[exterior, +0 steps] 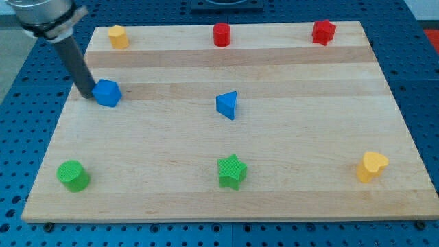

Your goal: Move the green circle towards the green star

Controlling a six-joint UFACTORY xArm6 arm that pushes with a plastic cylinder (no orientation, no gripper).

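My tip [87, 95] is resting at the frame's upper left, touching the blue cube-like block [107, 92]; being a bare rod, it is grasping nothing. The green circular block [73, 175] is sitting lower left on the wooden board [295, 144], well apart from the green star block [232, 171] at lower centre.

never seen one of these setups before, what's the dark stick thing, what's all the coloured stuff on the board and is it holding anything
The dark stick is the end of a robot arm. It has no hand, so it holds nothing; it only pushes blocks by sliding its lower end, my tip, along the wooden board. There is just one camera, looking down at the board at a slant.

The tip sits against the left side of a blue block. Also on the board: a blue triangle near the middle, a yellow block, a red cylinder and a red block along the view's top, and a green circle, green star and yellow heart along the bottom.
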